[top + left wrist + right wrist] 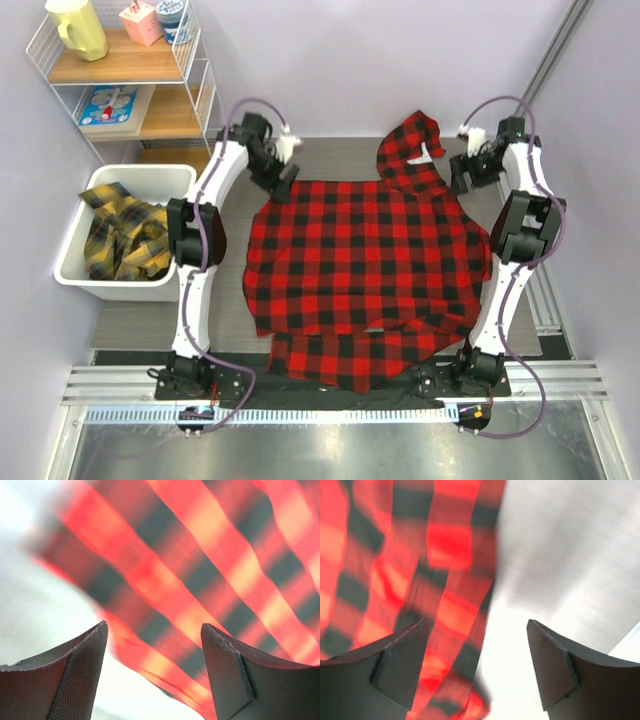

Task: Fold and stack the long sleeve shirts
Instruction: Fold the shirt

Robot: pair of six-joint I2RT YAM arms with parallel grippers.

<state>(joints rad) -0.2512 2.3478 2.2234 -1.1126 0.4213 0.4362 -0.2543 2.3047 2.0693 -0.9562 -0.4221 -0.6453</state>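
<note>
Bin: white, left of frame, holds crumpled yellow-checked shirts.
Red shirt: spread flat, centre of frame.
Left claw: wide apart, holding nothing.
Right claw: wide apart, holding nothing, over the shirt's edge.

**Left-side clutter**

Against the worktop's left edge, a white plastic bin. Beyond the far left corner, a wire shelf: yellow jug, pink carton, blue-and-white cup on top, blue box below.
</note>
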